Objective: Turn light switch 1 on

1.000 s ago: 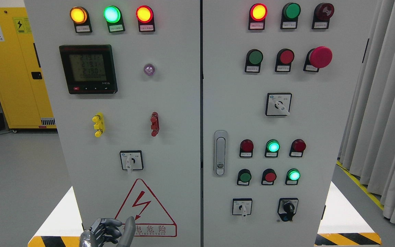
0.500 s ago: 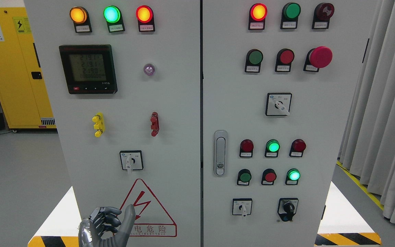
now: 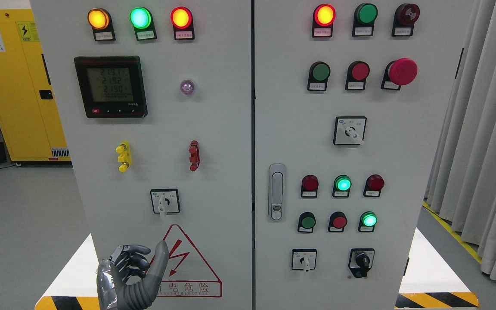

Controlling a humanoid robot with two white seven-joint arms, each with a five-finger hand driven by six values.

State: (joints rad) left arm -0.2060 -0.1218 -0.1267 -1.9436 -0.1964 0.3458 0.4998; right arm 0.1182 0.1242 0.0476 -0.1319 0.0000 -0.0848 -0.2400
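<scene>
Since the earlier frames the left hand (image 3: 129, 275) has risen from the bottom edge, so more of its grey, jointed metal palm and wrist shows. It sits at about seven o'clock in the picture, in front of the lower part of the left cabinet door (image 3: 213, 129). Its fingers (image 3: 132, 255) are curled loosely inward while the thumb (image 3: 159, 258) stands upright — nothing is held. The thumb tip overlaps the left edge of the red triangular warning sign (image 3: 187, 262), a thin outline with a lightning bolt; whether it touches the door cannot be told from this angle.

At twelve o'clock from the hand, just above the sign's apex, is the left door's rotary switch (image 3: 165, 201) — a square white plate in a black frame with a pale lever pointing straight down. It may be light switch 1, though the labels are too small to read. Hand and switch are apart.

Higher on the smooth pale-grey door are a yellow clip (image 3: 123, 156) and a red clip (image 3: 194, 155), a black square meter (image 3: 110, 86) with a lit greenish display, and three round domed lamps glowing amber (image 3: 98, 19), green (image 3: 140, 17) and red (image 3: 181, 17). At three o'clock, the right door (image 3: 403, 150) carries a chrome oblong handle (image 3: 277, 191).
</scene>
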